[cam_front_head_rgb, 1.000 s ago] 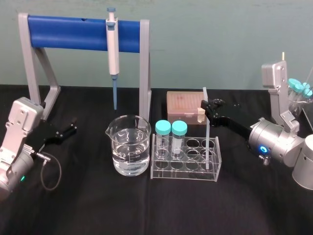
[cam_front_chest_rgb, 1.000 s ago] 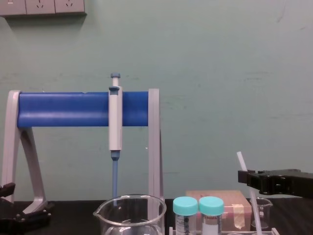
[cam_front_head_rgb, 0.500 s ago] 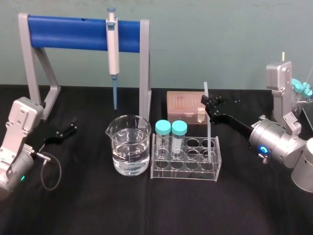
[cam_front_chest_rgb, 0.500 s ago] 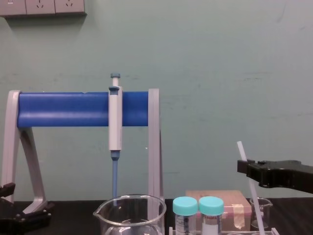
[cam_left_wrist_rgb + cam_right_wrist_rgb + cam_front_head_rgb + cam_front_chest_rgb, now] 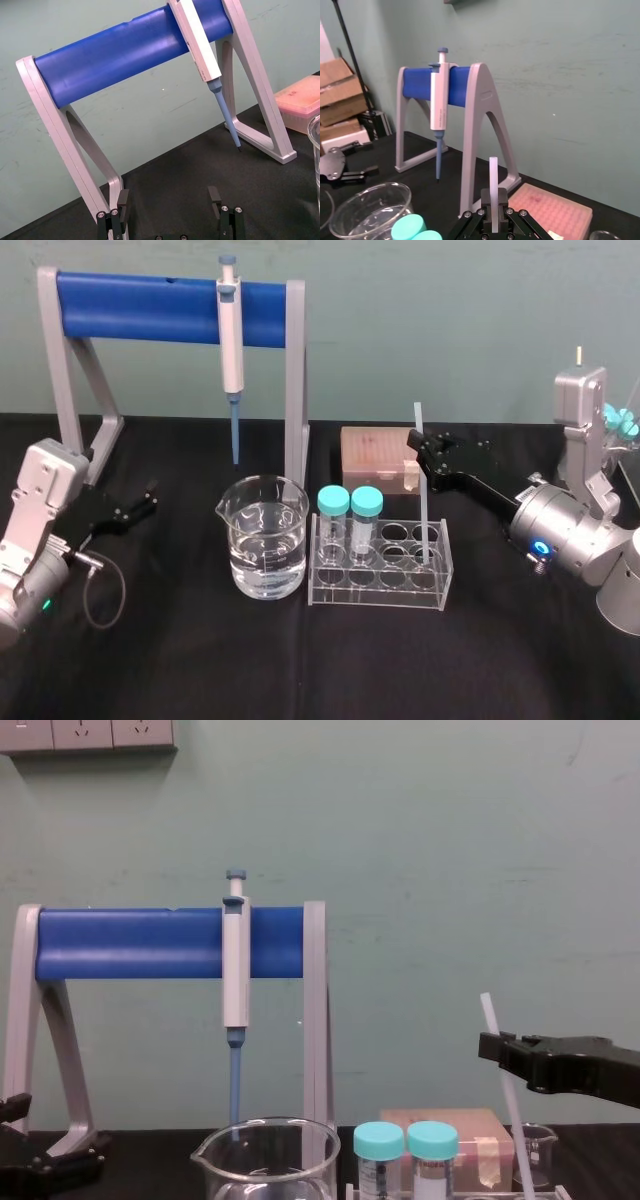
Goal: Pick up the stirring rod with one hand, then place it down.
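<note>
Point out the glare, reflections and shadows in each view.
Head view: bright glints on the beaker, its water and the clear rack; the black cloth hides shadows. Chest view: even light on the wall, the right tool dark against it, shut on the pale stirring rod. Left wrist view: soft sheen along the blue bar beyond the open left tool.

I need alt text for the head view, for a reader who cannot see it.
The right black gripper holds a thin white stirring rod upright, its lower end in a clear plastic tube rack. Beside the rack stands a glass beaker of clear liquid; behind, a grey-white pipette hangs on a blue-barred stand. The left gripper rests open at the left.
</note>
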Controlling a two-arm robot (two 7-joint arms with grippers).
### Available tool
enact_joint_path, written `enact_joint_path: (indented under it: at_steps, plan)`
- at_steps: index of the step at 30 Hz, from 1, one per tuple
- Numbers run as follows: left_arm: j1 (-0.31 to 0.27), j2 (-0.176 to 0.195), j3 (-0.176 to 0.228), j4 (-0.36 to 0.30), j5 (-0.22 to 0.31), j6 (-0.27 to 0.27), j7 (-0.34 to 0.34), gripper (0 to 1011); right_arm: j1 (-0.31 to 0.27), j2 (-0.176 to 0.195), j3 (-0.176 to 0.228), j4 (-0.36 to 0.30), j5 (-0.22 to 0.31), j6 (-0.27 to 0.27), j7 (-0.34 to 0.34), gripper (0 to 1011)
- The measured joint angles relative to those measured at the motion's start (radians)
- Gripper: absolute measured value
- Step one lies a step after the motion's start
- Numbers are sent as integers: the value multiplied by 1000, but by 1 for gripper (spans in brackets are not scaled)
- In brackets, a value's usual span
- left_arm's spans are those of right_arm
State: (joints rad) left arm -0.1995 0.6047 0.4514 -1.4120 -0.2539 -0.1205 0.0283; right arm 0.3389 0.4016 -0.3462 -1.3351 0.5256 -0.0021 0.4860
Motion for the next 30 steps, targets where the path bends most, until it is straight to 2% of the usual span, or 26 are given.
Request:
enact_joint_path:
  at_steps: [8,17,21,30]
  plan:
    - [0,0,0,0,0,0,0,1000,-5,1,1,-7,26,-9,29,75]
    - [0,0,0,0,0,0,0,1000,-9,17,0,-35,35,-48,52,75]
    - [0,0,0,0,0,0,0,1000,-10,27,6,-63,35,-62,53,75]
    - [0,0,0,0,0,0,0,1001,-20,52,49,-157,52,-89,37,75]
